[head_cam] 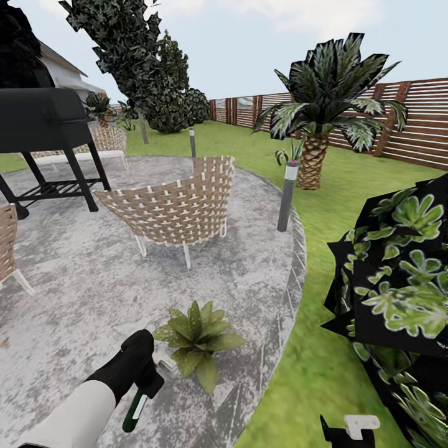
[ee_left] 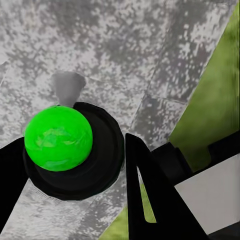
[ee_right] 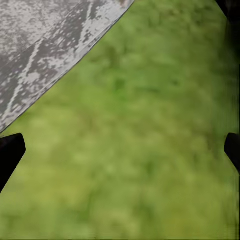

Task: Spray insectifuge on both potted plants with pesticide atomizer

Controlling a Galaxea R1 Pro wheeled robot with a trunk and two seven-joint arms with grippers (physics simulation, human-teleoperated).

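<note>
A: So, left to right in the head view — what's there?

B: Far left, a black grill (head_cam: 43, 118) on the round paved patio (head_cam: 74, 292). A woven chair (head_cam: 177, 208) stands mid-patio, and part of another (head_cam: 7, 239) is at the left edge.

A: Left arm?

B: Low left. The left gripper (head_cam: 144, 379) is clenched on the pesticide atomizer (head_cam: 135, 410); its green-and-white body hangs below the black hand. In the left wrist view, the atomizer (ee_left: 59, 140) shows as a bright green ball in a black collar between the black fingers (ee_left: 150, 200), with a grey nozzle cone past it, over the paving.

A: Plant?

B: One potted plant (head_cam: 198, 339) sits on the patio just beside the gripper, leaves pointed and green. Can make out small pale specks on it. Its pot is hidden under the leaves.

A: Further right?

B: A grey bollard light (head_cam: 287, 196) at the patio edge, then a palm (head_cam: 326, 93) on the lawn (head_cam: 323, 218), with a slatted wooden fence (head_cam: 423, 118) behind. A big dark-leaved shrub (head_cam: 398, 292) is close on the right.

A: Right arm?

B: The right gripper (head_cam: 348, 432) is at the bottom edge. In the right wrist view its fingertips (ee_right: 10, 155) sit wide apart, released, holding nothing, over grass (ee_right: 150, 150) beside the patio edge (ee_right: 45, 45).
</note>
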